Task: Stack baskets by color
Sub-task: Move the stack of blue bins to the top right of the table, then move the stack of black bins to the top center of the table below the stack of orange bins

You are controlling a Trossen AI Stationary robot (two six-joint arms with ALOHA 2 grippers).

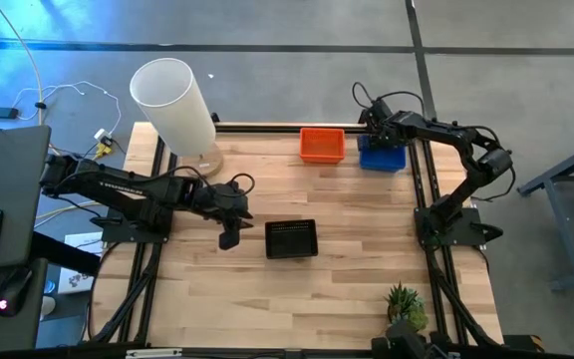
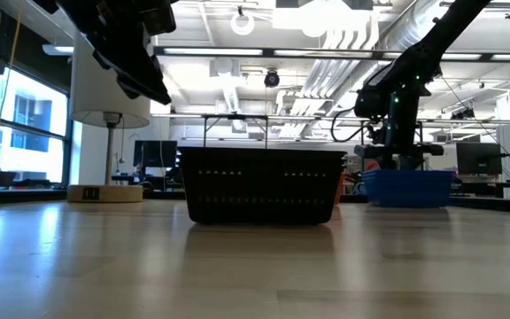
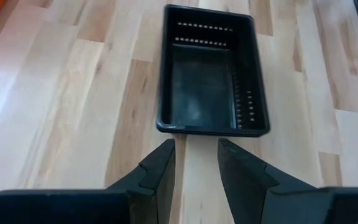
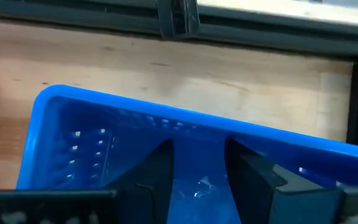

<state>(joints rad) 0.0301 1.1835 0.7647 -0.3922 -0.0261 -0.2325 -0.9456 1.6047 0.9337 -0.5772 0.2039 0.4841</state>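
You have the left gripper (image 1: 229, 237) hovering above the light wooden slatted table (image 1: 347, 289), just left of the black rectangular plastic mesh basket (image 1: 291, 239) that sits alone near the table's middle. In the left wrist view its two dark fingers (image 3: 160, 167) stand a narrow gap apart with nothing but bare wood between them, pointing at the short wall of that black basket (image 3: 213, 71). In the low view the gripper hangs clear of the tabletop.

Your right gripper (image 1: 372, 125) is at the far right corner, over the blue rectangular plastic mesh basket (image 1: 381, 155). From the right wrist camera its fingers (image 4: 154, 168) reach down inside the blue basket (image 4: 92, 143), parted a little; whether they pinch a wall or a second nested basket you cannot tell from here.

The orange rectangular plastic mesh basket (image 1: 322, 146) rests at the far edge, just left of the blue one. The tall white cylinder (image 1: 174, 100) stands at the far left corner, and the small green potted plant (image 1: 405, 301) sits at the near right edge.
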